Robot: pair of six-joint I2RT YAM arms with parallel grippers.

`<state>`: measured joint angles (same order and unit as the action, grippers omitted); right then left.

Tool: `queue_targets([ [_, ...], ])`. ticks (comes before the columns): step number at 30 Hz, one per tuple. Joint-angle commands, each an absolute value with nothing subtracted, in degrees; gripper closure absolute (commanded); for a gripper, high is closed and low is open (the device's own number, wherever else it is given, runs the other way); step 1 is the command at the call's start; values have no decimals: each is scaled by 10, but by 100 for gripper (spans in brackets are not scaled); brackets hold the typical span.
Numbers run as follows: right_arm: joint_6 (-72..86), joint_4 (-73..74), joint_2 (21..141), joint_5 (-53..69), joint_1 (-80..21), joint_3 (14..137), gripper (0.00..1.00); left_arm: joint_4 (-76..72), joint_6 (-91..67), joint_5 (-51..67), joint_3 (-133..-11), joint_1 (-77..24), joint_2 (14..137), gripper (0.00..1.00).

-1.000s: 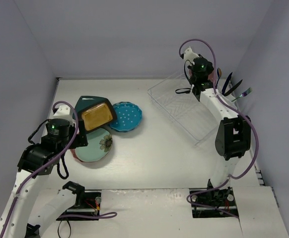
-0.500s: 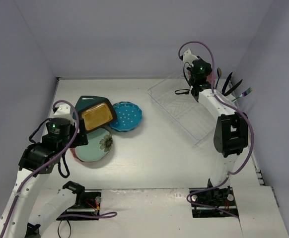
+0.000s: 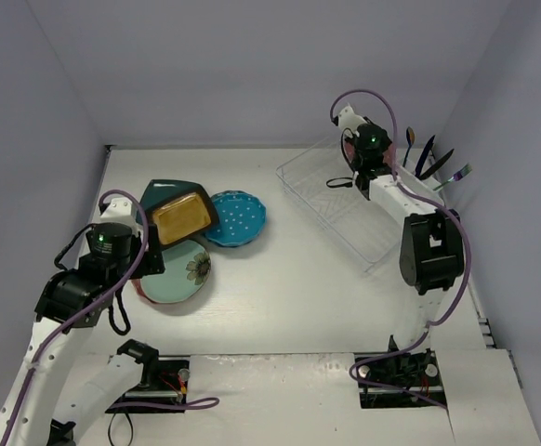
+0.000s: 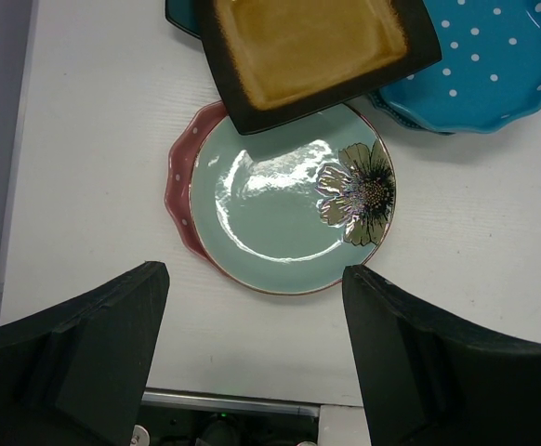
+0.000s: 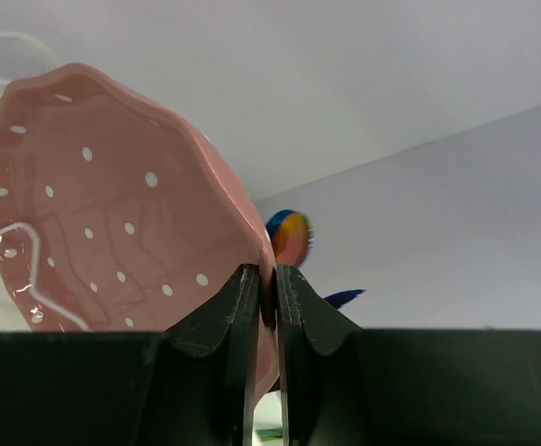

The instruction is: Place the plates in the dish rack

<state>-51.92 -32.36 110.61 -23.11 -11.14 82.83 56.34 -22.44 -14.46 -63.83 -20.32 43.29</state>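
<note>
We have the pink dotted plate (image 5: 112,204) pinched by its rim in the right gripper (image 5: 266,279), jaws nearly closed on it, over the far end of the dish rack (image 3: 340,209). Our left gripper (image 4: 252,279) is wide open and empty, hovering above the mint flower plate (image 4: 270,214), which the mustard plate (image 4: 312,37) overlaps.

- Top: high at the near side, looking down over the whole counter (image 3: 298,269).
- Left wrist: close, straight down on the left plates (image 4: 280,214), shared with top.
- Right wrist: tilted up, against the pink plate (image 5: 112,214).
</note>
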Motion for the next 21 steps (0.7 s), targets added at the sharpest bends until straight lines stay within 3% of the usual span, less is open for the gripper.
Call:
queue_targets([
  [1, -493, -426, 1098, -214, -117, 826, 100, 546, -219, -155, -642, -207, 431, 24],
  [8, -469, -413, 1115, -215, -118, 814, 100, 552, -221, -157, -638, -207, 421, 24],
  [9, -461, -408, 1115, -217, -117, 816, 96, 554, -221, -158, -638, -207, 420, 24],
  [11, -433, -378, 1111, -214, -117, 822, 80, 555, -222, -158, -639, -207, 420, 24],
  [12, -426, -353, 1109, -213, -117, 825, 66, 555, -222, -157, -640, -207, 419, 24],
  [21, -281, -267, 1029, -250, -118, 837, 28, 552, -223, -149, -638, -207, 417, 24],
])
